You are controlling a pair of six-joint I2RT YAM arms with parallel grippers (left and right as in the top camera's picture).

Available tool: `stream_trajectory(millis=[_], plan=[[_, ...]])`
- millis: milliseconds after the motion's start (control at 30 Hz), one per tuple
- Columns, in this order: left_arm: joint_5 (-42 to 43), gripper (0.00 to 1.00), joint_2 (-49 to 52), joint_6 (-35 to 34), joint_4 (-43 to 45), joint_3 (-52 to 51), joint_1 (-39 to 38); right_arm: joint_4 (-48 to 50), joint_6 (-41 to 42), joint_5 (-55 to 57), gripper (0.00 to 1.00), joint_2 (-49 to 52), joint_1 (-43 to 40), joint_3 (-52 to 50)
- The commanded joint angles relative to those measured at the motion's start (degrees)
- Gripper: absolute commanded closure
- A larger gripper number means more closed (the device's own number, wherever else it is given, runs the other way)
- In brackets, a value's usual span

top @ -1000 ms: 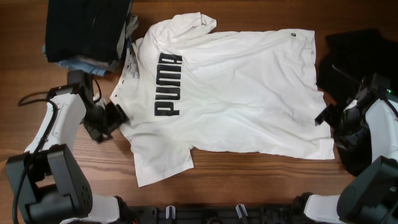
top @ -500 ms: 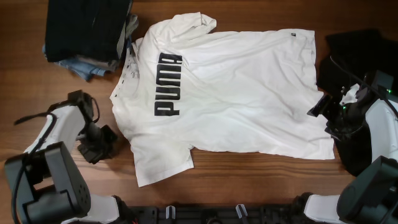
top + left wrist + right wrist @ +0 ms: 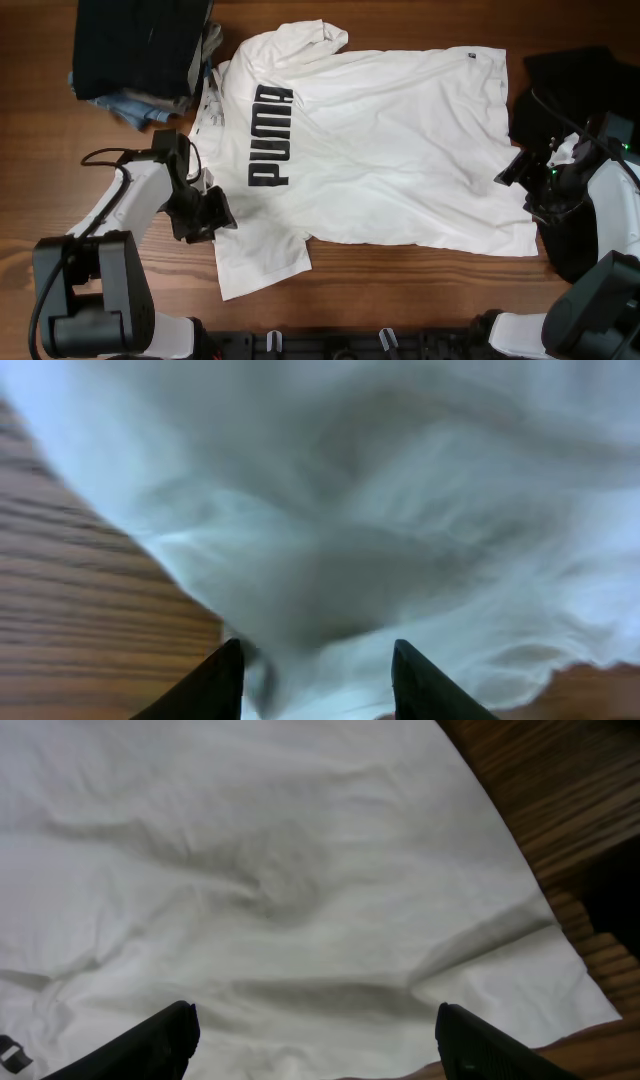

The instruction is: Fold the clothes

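Observation:
The white T-shirt [image 3: 380, 140] with black PUMA lettering lies spread flat on the wooden table, collar to the left, hem to the right. My left gripper [image 3: 222, 212] is closing at the shirt's left edge, beside the lower sleeve; in the left wrist view its fingers [image 3: 318, 685] straddle the white cloth's edge [image 3: 400, 540]. My right gripper [image 3: 508, 178] is open at the hem on the right; in the right wrist view its fingers [image 3: 315, 1040] are wide apart over the white cloth [image 3: 280, 870].
A stack of dark and blue folded clothes [image 3: 140, 50] sits at the back left. A black garment [image 3: 575, 85] lies at the right edge, behind and under my right arm. Bare wood table [image 3: 400, 290] runs along the front.
My left gripper swung from the bare wood at the left onto the shirt's left edge by the sleeve. The right gripper has stayed at the hem.

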Motion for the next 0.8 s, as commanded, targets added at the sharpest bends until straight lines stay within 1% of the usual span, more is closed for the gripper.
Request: stream_trajectory(millis=[0,33,67,100,133,167,200,267,333,367,400,467,533,667,700,733,767], plan=[[-6.36,0.70,-0.61,-5.49,0.92,-2.32,-0.15,0.17,-1.11,-0.68,0.20,0.26,0.17,0.26],[-4.35,0.87,-0.61,-5.49,0.61,-2.32,-0.15,0.35,-1.09,-0.68,0.20,0.26,0.17,0.26],[-1.25,0.96,-0.61,-5.46,-1.05,-2.27,-0.15,0.35,-1.07,-0.68,0.20,0.24,0.17,0.26],[0.33,0.96,-0.61,-5.49,-4.35,-2.05,0.04,0.33,-1.09,-0.68,0.20,0.24,0.17,0.26],[0.20,0.96,-0.63,-5.49,-9.22,-1.42,0.74,0.24,-1.09,-0.66,0.21,0.24,0.17,0.26],[1.40,0.96,-0.63,-5.49,-11.80,-0.68,1.84,0.20,-1.11,-0.59,0.21,0.24,0.17,0.26],[2.86,0.96,-1.33,-5.51,-15.34,1.64,4.68,-0.26,-1.07,0.00,0.21,0.24,0.17,0.26],[2.62,0.96,-2.71,-5.27,-18.43,3.72,8.09,-1.27,-0.28,2.32,0.24,0.24,0.17,0.26],[2.16,0.96,-4.13,-5.27,-19.06,4.44,10.75,-1.86,1.05,5.07,0.21,0.24,0.17,0.26],[2.16,0.96,-4.83,-5.25,-18.91,4.44,12.61,-1.22,0.98,5.86,0.18,0.24,0.17,0.26],[1.95,0.96,-4.81,-5.25,-18.97,4.44,13.05,-0.28,0.96,5.81,0.17,0.26,0.17,0.26],[-0.24,0.96,-4.81,-5.29,-19.47,4.46,13.53,2.91,0.37,5.77,0.18,0.24,0.17,0.26],[-0.87,0.96,-5.22,-6.93,-18.60,4.52,14.43,6.64,0.20,4.46,0.18,0.26,0.17,0.24],[-1.25,0.96,-5.77,-6.99,-18.16,4.52,15.32,10.19,-2.64,1.64,0.18,0.33,0.24,-0.98],[-1.25,0.86,-5.77,-6.99,-18.25,4.52,15.28,10.29,-2.71,1.60,0.19,0.35,0.24,-1.36],[-1.03,0.65,-5.77,-6.99,-18.29,4.52,15.28,9.97,-3.43,0.59,0.22,0.42,0.24,-1.79],[-0.81,0.55,-5.77,-6.99,-18.27,4.52,15.28,9.03,-4.44,-0.85,0.27,0.50,0.24,-2.23]])
